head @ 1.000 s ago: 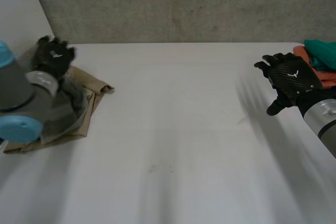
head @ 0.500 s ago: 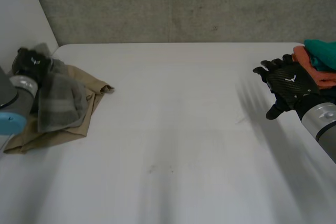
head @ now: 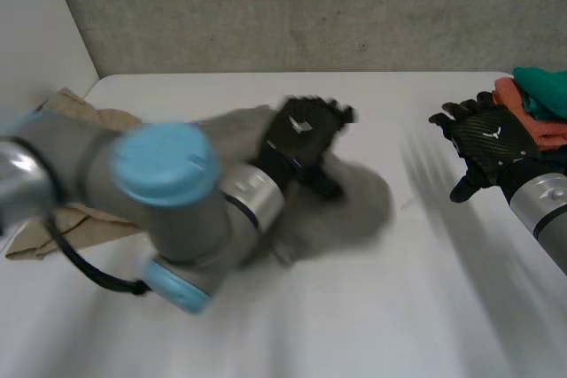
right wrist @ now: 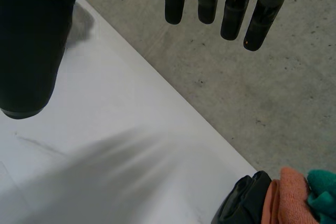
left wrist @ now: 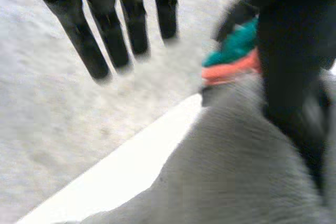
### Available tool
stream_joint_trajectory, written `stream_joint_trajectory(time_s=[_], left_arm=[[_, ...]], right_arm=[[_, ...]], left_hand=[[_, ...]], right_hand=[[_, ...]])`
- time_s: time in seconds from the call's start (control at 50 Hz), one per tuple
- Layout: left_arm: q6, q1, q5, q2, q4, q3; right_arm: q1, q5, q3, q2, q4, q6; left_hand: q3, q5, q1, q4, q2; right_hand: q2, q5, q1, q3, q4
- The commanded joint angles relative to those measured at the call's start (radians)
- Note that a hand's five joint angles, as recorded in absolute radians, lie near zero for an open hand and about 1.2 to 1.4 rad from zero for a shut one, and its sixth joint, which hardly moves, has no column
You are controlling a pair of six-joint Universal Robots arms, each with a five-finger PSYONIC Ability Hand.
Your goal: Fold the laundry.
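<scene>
A grey cloth hangs from my left hand over the middle of the white table, partly under my left arm. My left hand is above its far edge. In the left wrist view its fingers are straight and spread against the concrete wall, and the grey cloth lies below the thumb, held in the hand. My right hand hovers open over the table's right side, fingers straight and nothing in it.
A tan cloth lies crumpled at the table's left edge, behind my left arm. A pile of teal, orange and dark laundry sits at the far right corner, just behind my right hand. A concrete wall stands behind the table.
My left arm swung from the tan cloth at the left to the table's middle, bringing the grey cloth along. Its fingers went from curled to straight. The right hand barely moved.
</scene>
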Motion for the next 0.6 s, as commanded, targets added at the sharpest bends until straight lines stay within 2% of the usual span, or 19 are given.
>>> stream_joint_trajectory(time_s=[0.02, 0.1, 0.12, 0.18, 0.22, 0.32, 0.38, 0.42, 0.44, 0.48, 0.52, 0.56, 0.6], left_arm=[[0.025, -0.045, -0.060, -0.049, -0.034, 0.032], [0.024, -0.014, -0.089, 0.092, -0.055, -0.027], [0.024, 0.030, -0.098, 0.165, -0.060, -0.059], [0.022, 0.118, -0.100, 0.255, -0.060, -0.109], [0.025, 0.191, -0.094, 0.330, -0.064, -0.161], [0.039, 0.253, -0.082, 0.404, -0.058, -0.250], [0.126, 0.316, -0.042, 0.378, -0.057, -0.270], [0.198, 0.365, -0.004, 0.343, -0.057, -0.264], [0.281, 0.410, 0.041, 0.291, -0.060, -0.245], [0.369, 0.440, 0.085, 0.229, -0.061, -0.218], [0.486, 0.478, 0.145, 0.139, -0.066, -0.166], [0.554, 0.489, 0.179, 0.077, -0.074, -0.126], [0.620, 0.501, 0.219, -0.018, -0.086, -0.055]], right_arm=[[-0.002, -0.001, -0.005, 0.000, 0.014, 0.002], [0.001, -0.008, -0.019, -0.003, 0.035, 0.002], [0.001, -0.008, -0.030, -0.006, 0.055, 0.000], [0.005, -0.010, -0.057, -0.009, 0.115, 0.002], [0.013, -0.011, -0.083, -0.012, 0.194, 0.003], [0.099, -0.010, -0.149, -0.008, 0.432, 0.003], [0.169, -0.007, -0.160, -0.005, 0.566, 0.006], [0.203, -0.007, -0.152, -0.005, 0.587, 0.006], [0.244, -0.005, -0.145, -0.002, 0.581, 0.009], [0.287, -0.001, -0.131, 0.000, 0.561, 0.009], [0.352, 0.031, -0.114, 0.006, 0.511, 0.006], [0.387, 0.076, -0.106, 0.012, 0.466, 0.006], [0.433, 0.156, -0.099, 0.035, 0.405, 0.000]], left_hand=[[-0.355, -0.328, -0.215, -0.347, -0.326], [-0.349, -0.322, -0.209, -0.341, -0.320], [-0.340, -0.313, -0.200, -0.332, -0.312], [-0.334, -0.308, -0.194, -0.326, -0.306], [-0.329, -0.302, -0.189, -0.320, -0.300], [-0.293, -0.266, -0.153, -0.285, -0.265], [-0.293, -0.266, -0.153, -0.285, -0.265], [-0.293, -0.266, -0.153, -0.285, -0.265], [-0.293, -0.266, -0.153, -0.285, -0.265], [-0.290, -0.263, -0.150, -0.282, -0.262], [-0.273, -0.246, -0.133, -0.265, -0.244], [-0.270, -0.243, -0.130, -0.262, -0.241], [-0.261, -0.234, -0.121, -0.253, -0.232]], right_hand=[[-0.044, -0.067, -0.028, -0.036, -0.057], [-0.044, -0.067, -0.028, -0.036, -0.057], [-0.044, -0.067, -0.028, -0.036, -0.057], [-0.044, -0.067, -0.028, -0.036, -0.057], [-0.044, -0.067, -0.028, -0.036, -0.057], [-0.044, -0.067, -0.028, -0.036, -0.057], [-0.044, -0.067, -0.028, -0.036, -0.057], [-0.044, -0.067, -0.028, -0.036, -0.057], [-0.044, -0.067, -0.028, -0.036, -0.057], [-0.044, -0.067, -0.028, -0.036, -0.057], [-0.044, -0.067, -0.028, -0.036, -0.057], [-0.044, -0.067, -0.028, -0.036, -0.057], [-0.044, -0.067, -0.028, -0.036, -0.057]])
